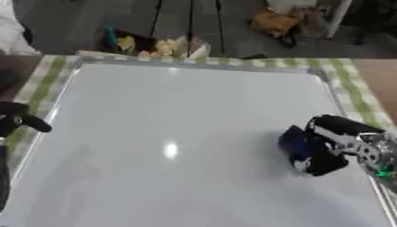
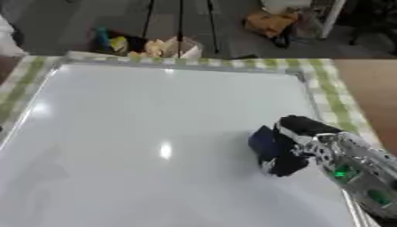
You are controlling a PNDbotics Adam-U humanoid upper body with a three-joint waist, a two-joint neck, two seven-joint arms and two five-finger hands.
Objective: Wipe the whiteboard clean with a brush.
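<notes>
The right hand (image 1: 329, 146) grasps a dark blue brush (image 1: 294, 142) on the whiteboard's (image 1: 178, 124) right side. The left hand (image 1: 19, 119) sits at the whiteboard's left edge; I cannot tell its fingers' state.

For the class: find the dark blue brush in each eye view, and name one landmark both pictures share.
Left eye view: the brush lies right of centre on the whiteboard, held in the right hand.
Right eye view: the same brush, slightly nearer centre.
Shared landmark: the bright glare spot left of the brush.
</notes>
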